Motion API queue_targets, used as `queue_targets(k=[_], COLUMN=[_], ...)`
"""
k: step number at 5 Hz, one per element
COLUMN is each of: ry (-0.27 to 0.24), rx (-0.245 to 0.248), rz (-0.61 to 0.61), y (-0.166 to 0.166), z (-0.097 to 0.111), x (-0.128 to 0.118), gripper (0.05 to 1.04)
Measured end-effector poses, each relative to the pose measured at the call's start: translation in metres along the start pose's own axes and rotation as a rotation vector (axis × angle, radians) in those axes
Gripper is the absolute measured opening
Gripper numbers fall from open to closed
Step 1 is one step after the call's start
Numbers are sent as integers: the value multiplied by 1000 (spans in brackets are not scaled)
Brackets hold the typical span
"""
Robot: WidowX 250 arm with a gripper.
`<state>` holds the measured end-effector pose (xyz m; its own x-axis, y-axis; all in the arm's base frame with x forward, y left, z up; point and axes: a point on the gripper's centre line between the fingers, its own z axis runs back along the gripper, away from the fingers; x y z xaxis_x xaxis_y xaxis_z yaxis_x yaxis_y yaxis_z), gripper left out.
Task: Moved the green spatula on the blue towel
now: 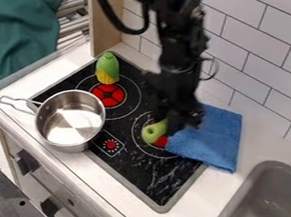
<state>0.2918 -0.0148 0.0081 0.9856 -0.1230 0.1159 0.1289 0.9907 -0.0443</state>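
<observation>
The black gripper (pixel 177 122) hangs low over the right side of the stove, at the left edge of the blue towel (pixel 215 140). Just left of the gripper shows a light green end with a round hole, part of the green spatula (pixel 153 131), over the right burner. The arm hides the rest of the spatula, and I cannot tell whether it is held. The towel lies flat, partly over the stove's right edge and partly on the white counter, its left corner close to the spatula's end.
A steel pot (pixel 71 121) stands at the stove's left front, its handle pointing left. A toy corn cob (pixel 108 68) is near the back left of the black stove top (pixel 150 174). The grey sink (pixel 264 202) lies at the right, and a tiled wall rises behind.
</observation>
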Motion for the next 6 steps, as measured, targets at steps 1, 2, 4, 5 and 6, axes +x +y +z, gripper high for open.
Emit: queue_targets(k=[1, 2, 4, 5, 6], ry=[-45, -23, -20, -2, 23], rx=[-21, -41, -77, -72, -62], rz=[-45, -33, 65, 82, 73], y=[-28, -37, -13, -4, -3], z=[7, -3, -13, -14, -13], x=[25, 41, 48, 43, 39], gripper=[280, 280, 635, 940, 1014])
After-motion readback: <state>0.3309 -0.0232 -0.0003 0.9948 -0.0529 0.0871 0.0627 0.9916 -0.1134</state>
